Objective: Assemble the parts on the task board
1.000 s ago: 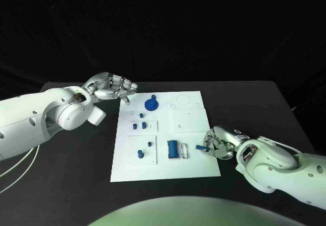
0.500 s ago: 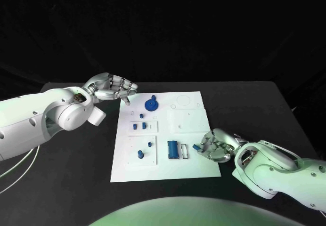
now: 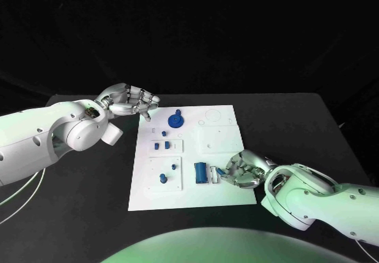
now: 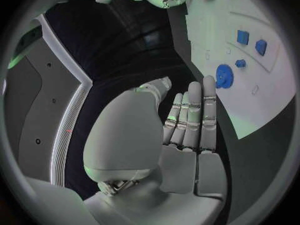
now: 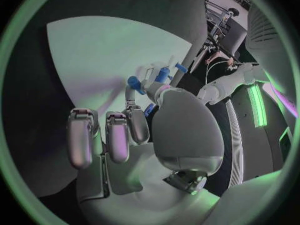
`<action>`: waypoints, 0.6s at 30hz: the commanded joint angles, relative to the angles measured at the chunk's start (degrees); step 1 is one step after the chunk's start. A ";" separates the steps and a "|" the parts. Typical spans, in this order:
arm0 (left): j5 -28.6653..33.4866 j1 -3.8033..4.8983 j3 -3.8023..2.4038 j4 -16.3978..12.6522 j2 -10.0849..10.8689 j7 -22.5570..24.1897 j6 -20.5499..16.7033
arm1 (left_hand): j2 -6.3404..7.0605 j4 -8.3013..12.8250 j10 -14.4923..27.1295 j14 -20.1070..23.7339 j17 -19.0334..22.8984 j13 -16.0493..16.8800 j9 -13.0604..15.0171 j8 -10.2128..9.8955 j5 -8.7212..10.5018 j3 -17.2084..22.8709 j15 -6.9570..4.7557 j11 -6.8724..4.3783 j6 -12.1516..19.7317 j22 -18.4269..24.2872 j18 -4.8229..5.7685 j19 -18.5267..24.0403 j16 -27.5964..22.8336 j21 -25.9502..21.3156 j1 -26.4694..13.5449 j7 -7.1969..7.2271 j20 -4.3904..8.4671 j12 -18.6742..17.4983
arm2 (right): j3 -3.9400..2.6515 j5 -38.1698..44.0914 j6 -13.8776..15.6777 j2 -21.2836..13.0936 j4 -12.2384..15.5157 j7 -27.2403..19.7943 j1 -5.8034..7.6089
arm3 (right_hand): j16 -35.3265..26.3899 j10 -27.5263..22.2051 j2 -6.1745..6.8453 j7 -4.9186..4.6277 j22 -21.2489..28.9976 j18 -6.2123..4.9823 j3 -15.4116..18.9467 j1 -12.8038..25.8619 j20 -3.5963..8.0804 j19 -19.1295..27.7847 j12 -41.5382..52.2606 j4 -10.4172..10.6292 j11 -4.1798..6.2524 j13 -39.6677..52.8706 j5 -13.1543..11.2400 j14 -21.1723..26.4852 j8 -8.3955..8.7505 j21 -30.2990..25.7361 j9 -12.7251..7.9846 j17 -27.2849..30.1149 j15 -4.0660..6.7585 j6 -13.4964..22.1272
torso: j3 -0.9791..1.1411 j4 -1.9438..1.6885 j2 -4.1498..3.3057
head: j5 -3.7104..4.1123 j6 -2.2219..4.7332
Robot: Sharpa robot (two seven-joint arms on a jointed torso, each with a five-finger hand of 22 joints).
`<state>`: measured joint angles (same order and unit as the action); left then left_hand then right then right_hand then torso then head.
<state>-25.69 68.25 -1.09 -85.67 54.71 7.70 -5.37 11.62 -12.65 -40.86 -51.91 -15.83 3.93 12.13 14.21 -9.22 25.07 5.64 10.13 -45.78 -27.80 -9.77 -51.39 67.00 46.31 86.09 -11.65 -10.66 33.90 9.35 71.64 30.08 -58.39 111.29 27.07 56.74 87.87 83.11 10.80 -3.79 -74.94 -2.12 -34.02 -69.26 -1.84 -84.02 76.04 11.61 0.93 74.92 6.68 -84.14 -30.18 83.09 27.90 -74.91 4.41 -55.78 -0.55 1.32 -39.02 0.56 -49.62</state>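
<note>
Right robot hand (image 3: 243, 170) pinches blue part (image 5: 134, 82) | head view: part hidden

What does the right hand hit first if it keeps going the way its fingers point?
Probably the long blue part on the task board. The right hand holds a small blue part and points toward the board's middle; that piece lies next in line. Height above the board is unclear.

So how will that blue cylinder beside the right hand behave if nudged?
The blue cylinder lies on its side on the smooth task board, so it probably rolls. It looks small and rigid, likely light. The right hand could easily knock it.
</note>
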 commanded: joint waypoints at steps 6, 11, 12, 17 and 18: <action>0.18 0.03 -0.03 -0.22 0.02 0.35 0.52 | -0.15 0.03 0.19 0.44 -0.02 -0.02 -0.08 0.15 -0.18 0.35 0.05 -0.04 0.34 0.04 -0.76 -0.10 -0.03 -0.16 -0.52 -2.00 -0.24 0.21 | 0.00 -1.41 1.55 1.04 -0.03 -0.38 -0.11 | 0.08 0.49 0.18 0.36 -13.36 0.84 0.32 1.81 0.17 -4.28 0.33 0.58 -0.09 5.19 -0.08 -4.93 -0.19 0.14 0.41 -10.60 0.05 -0.16 | 0.08 0.01 -0.08 | -0.17 0.05; 0.18 0.03 -0.03 -0.24 0.02 0.28 0.57 | -0.15 0.03 0.19 0.44 -0.02 -0.02 -0.08 0.15 -0.18 0.35 0.05 -0.04 0.34 0.04 -0.76 -0.10 -0.03 -0.16 -0.52 -2.00 -0.24 0.21 | -0.01 -1.44 1.23 1.48 -0.16 -0.24 -0.12 | 0.09 0.50 0.25 0.34 -13.36 0.84 0.58 2.39 0.16 -4.28 0.36 0.75 -0.11 5.22 -0.10 -4.93 -0.21 0.15 0.47 -10.61 0.03 -0.16 | 0.07 0.03 -0.02 | -0.22 0.06; 0.18 0.03 -0.03 -0.24 0.02 0.27 0.58 | -0.15 0.03 0.19 0.44 -0.02 -0.02 -0.08 0.15 -0.18 0.35 0.05 -0.04 0.34 0.04 -0.76 -0.10 -0.03 -0.16 -0.52 -2.00 -0.24 0.21 | -0.01 -1.45 1.03 1.58 -0.23 -0.17 -0.12 | 0.09 0.50 0.25 0.34 -13.36 0.84 0.58 2.39 0.16 -4.28 0.36 0.75 -0.11 5.22 -0.10 -4.93 -0.21 0.15 0.47 -10.61 0.03 -0.16 | 0.07 0.03 -0.02 | -0.22 0.06; 0.18 0.03 -0.03 -0.25 0.02 0.14 0.67 | -0.15 0.03 0.19 0.44 -0.02 -0.02 -0.08 0.15 -0.18 0.35 0.05 -0.04 0.34 0.04 -0.76 -0.10 -0.03 -0.16 -0.52 -2.00 -0.24 0.21 | -0.01 -1.58 -0.10 2.13 -0.54 0.24 -0.12 | 0.06 0.49 0.45 0.28 -13.32 0.81 1.16 3.52 0.12 -4.24 0.33 1.15 -0.16 5.22 -0.12 -4.91 -0.19 -0.01 0.54 -10.55 -0.01 -0.14 | 0.04 0.06 -0.01 | -0.28 -0.05; 0.18 0.03 -0.03 -0.25 0.02 0.12 0.68 | -0.15 0.03 0.19 0.44 -0.02 -0.02 -0.08 0.15 -0.18 0.35 0.05 -0.04 0.34 0.04 -0.76 -0.10 -0.03 -0.16 -0.52 -2.00 -0.24 0.21 | -0.01 -1.58 -0.30 2.20 -0.60 0.31 -0.12 | 0.05 0.48 0.47 0.27 -13.32 0.81 1.21 3.61 0.12 -4.24 0.31 1.19 -0.16 5.21 -0.12 -4.91 -0.19 0.00 0.54 -10.53 -0.01 -0.14 | 0.04 0.05 0.00 | -0.25 -0.05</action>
<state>-25.69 68.25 -1.09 -85.75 54.78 7.61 -5.35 11.62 -12.65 -40.86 -51.91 -15.83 3.93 12.13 14.21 -9.23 25.07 5.64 10.13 -45.78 -27.80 -9.76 -51.39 67.00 46.31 86.09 -11.65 -10.66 33.90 9.33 70.26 30.95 -56.32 110.77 27.12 56.69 87.87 83.32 11.16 -3.49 -74.92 -2.12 -32.97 -66.03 -1.84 -84.02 76.21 12.65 0.72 74.94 6.68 -84.14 -30.19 83.09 28.42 -74.91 4.41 -56.08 -0.50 1.36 -39.06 0.29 -49.59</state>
